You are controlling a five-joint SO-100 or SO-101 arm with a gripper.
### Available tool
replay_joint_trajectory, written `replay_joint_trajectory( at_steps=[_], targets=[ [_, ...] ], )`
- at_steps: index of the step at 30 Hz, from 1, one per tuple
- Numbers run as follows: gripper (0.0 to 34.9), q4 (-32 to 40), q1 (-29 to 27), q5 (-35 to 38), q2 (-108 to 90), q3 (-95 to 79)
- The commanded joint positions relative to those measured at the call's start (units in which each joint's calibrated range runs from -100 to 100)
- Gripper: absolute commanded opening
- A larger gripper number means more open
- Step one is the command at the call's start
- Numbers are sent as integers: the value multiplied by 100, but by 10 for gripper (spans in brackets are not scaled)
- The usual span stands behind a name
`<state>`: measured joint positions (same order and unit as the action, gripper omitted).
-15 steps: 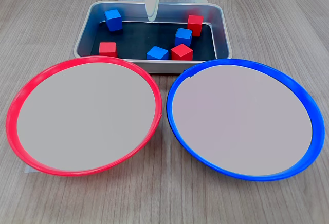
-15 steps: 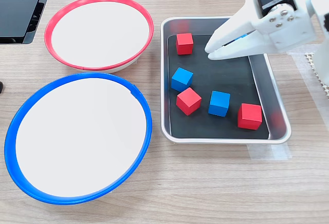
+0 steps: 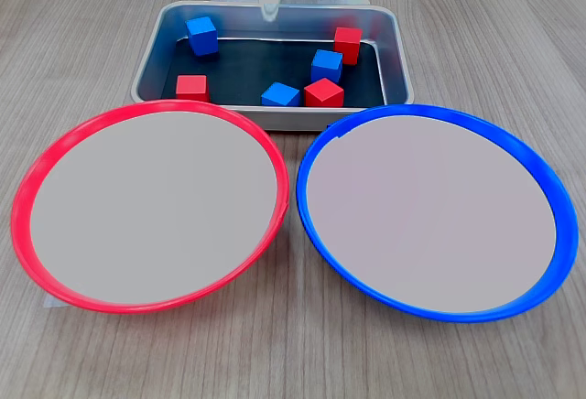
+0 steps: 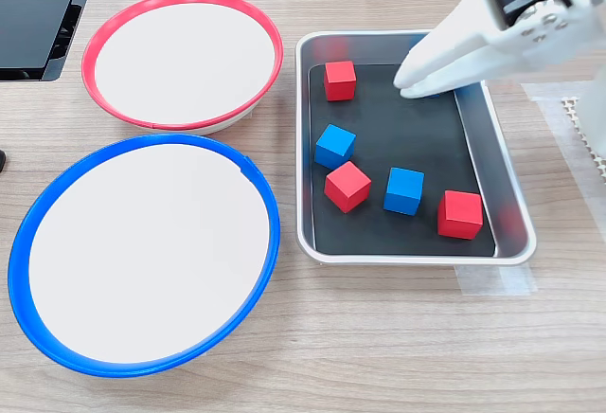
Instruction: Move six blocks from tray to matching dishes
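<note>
Second exterior view: clenched, empty end effector [image 4: 409, 81] hovers above a mostly hidden blue block [image 4: 433, 94].

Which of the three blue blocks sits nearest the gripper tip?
The blue block at the tray's far corner on the first exterior view's left, just beside the gripper. The other two blue blocks lie mid-tray, among red ones.

Sixth block [image 4: 437, 92] mostly behind gripper [image 4: 409, 80]

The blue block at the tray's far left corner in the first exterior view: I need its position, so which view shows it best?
The first exterior view: the blue block is fully visible there. In the second exterior view the gripper hides almost all of it.
</note>
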<state>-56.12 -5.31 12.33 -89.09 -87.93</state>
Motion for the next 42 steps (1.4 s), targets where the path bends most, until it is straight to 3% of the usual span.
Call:
replay_joint_trajectory(
  at_steps=[1,2,3,6,11,15,22,30,38,40,42],
  targets=[
    [2,-1359,-716,1382,1015,1524],
    [5,-1549,-998,1621,1305,1733],
    [30,-1706,-1243,1929,1536,1825],
    [44,-1714,-1864,2388,1902,1852],
    [172,-1334,-2871,2818,2337,1615],
    [190,-913,-3154,2916,2568,1333],
    [184,-368,-2947,2857,2866,1033],
    [160,-245,-2758,2911,3131,1051],
    [149,663,-2570,2960,3540,596],
    [122,787,-2495,3009,3548,486],
    [50,804,-2363,3048,3565,450]
  ],
)
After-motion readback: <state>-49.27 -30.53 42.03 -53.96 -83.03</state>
